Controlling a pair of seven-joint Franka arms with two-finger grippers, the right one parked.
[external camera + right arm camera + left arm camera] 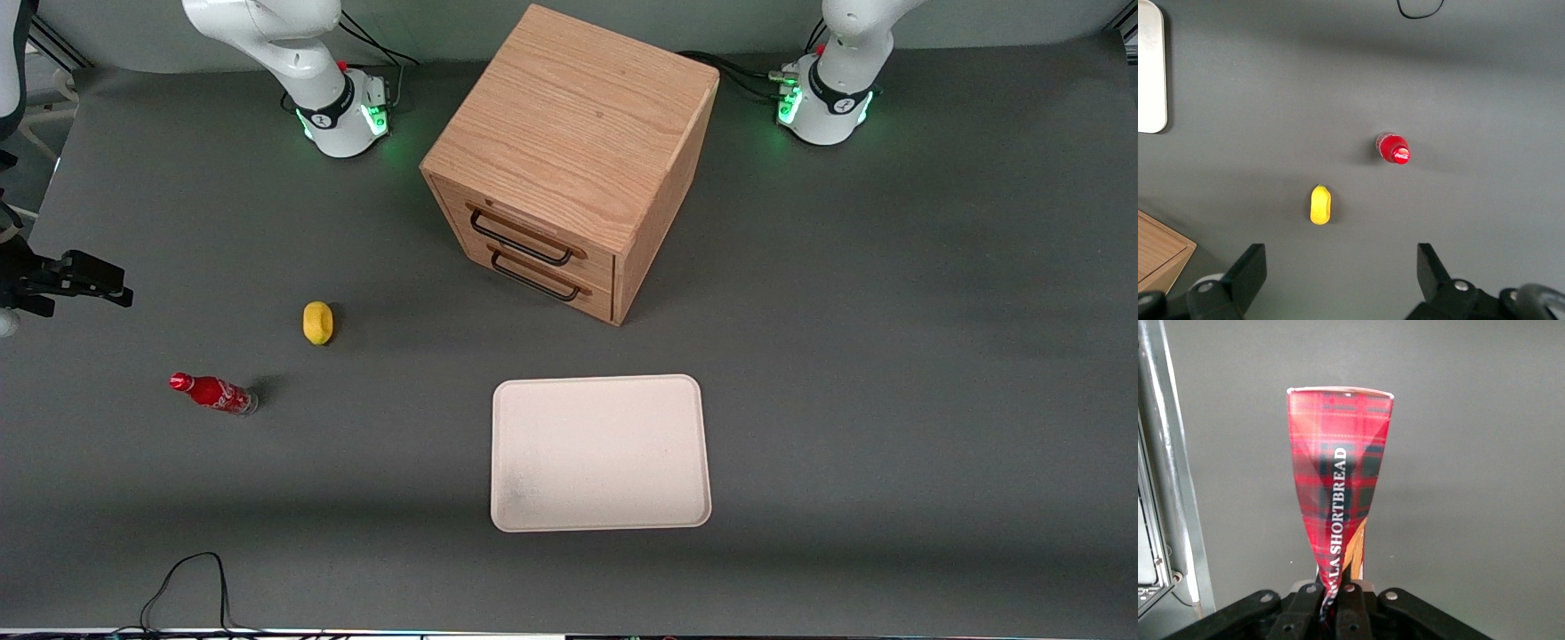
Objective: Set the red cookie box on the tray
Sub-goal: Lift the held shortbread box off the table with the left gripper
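Dark grey counter (889,356), matte, under even light; arm bases stand along its edge farthest from the front camera.

Red cookie box (1338,493): seen only from the left wrist camera, tartan print with white "SHORTBREAD" lettering up its narrow face. It is off the counter, standing out from the gripper (1336,590), whose fingers are pinched tight on the box's near end. Grey counter surface shows all around it. The box and gripper do not show in the front view.

Tray (685,444): cream-white, lying flat on the counter near the front camera, nothing in it.

Wooden drawer cabinet (569,133): farther from the front camera than the tray, set at an angle. Two drawers with dark wire handles; both look shut, contents not visible.

Toward the parked arm's end: a yellow lemon-like object (317,322), and a small red soda bottle (213,393) nearer the front camera, well apart from the tray.
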